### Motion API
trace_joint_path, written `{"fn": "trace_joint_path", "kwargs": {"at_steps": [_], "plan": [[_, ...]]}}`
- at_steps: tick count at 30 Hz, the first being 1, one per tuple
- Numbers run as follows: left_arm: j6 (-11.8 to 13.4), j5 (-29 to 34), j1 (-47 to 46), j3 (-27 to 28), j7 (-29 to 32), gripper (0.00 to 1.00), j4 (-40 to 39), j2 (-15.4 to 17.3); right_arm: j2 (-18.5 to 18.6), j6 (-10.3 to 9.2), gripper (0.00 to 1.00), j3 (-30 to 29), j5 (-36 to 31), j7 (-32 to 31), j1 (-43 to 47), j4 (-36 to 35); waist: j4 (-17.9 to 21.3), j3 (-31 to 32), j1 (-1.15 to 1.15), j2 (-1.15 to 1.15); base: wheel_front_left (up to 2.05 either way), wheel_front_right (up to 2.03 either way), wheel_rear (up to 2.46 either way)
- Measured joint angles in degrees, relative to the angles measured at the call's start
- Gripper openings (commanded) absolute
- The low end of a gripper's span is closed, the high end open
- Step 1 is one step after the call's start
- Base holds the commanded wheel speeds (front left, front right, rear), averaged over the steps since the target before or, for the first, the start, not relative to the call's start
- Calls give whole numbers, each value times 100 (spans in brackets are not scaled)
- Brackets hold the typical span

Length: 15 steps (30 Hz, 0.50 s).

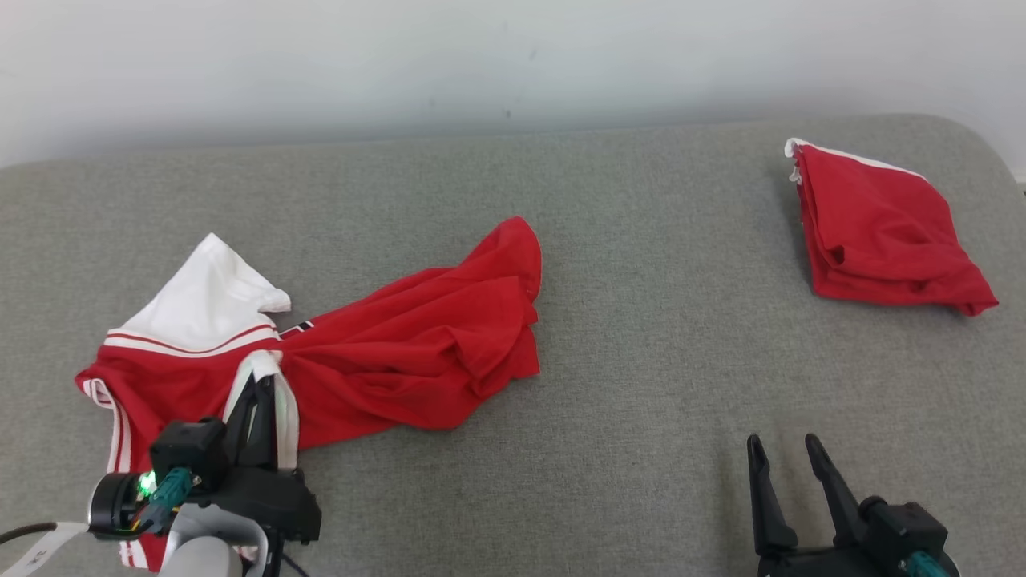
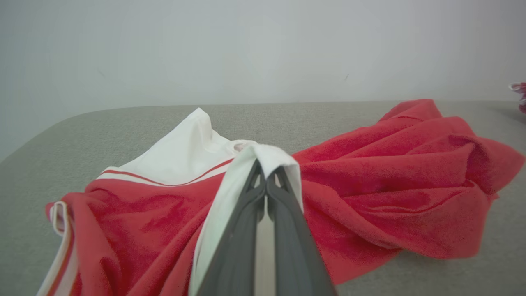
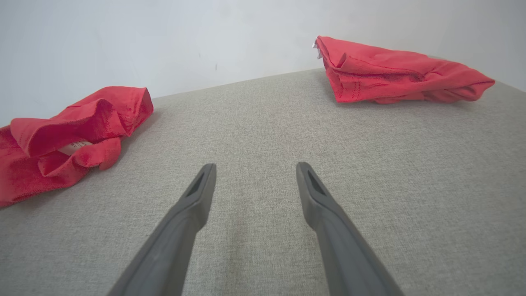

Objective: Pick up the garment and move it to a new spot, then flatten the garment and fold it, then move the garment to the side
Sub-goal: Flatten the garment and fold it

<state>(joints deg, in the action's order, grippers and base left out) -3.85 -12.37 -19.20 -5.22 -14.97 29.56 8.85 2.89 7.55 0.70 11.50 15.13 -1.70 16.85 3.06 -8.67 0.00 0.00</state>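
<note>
The garment (image 1: pixel 401 353), a red jersey with a white panel (image 1: pixel 208 296), lay crumpled on the left half of the grey cushion (image 1: pixel 641 401). It looked light, soft and limp, likely to sag and bunch from any single hold. The left gripper (image 2: pixel 266 174) had its fingers pressed together on a white trim band (image 2: pixel 254 154) at the near end, a firmer edge than the loose red cloth. A second hold at the bunched far end would probably spread it. Its long axis ran from near left up towards the cushion's middle, the white panel pointing away to the far left. The right gripper (image 1: pixel 784 450) hovered with fingers apart, empty, well apart from a folded red cloth (image 1: pixel 882 232).
</note>
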Motion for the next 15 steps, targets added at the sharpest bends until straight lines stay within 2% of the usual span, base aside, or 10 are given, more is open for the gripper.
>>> {"fn": "trace_joint_path", "kwargs": {"at_steps": [7,15], "plan": [[-125,-35,371,-168,131,0,-935,16,-3,0,100,18,74,0,215,31,-179,208,0,0,0,0,0],[-222,-70,1442,-831,1228,0,-2609,45,-2,0,100,35,155,1,321,32,-473,382,0,0,0,0,0]]}}
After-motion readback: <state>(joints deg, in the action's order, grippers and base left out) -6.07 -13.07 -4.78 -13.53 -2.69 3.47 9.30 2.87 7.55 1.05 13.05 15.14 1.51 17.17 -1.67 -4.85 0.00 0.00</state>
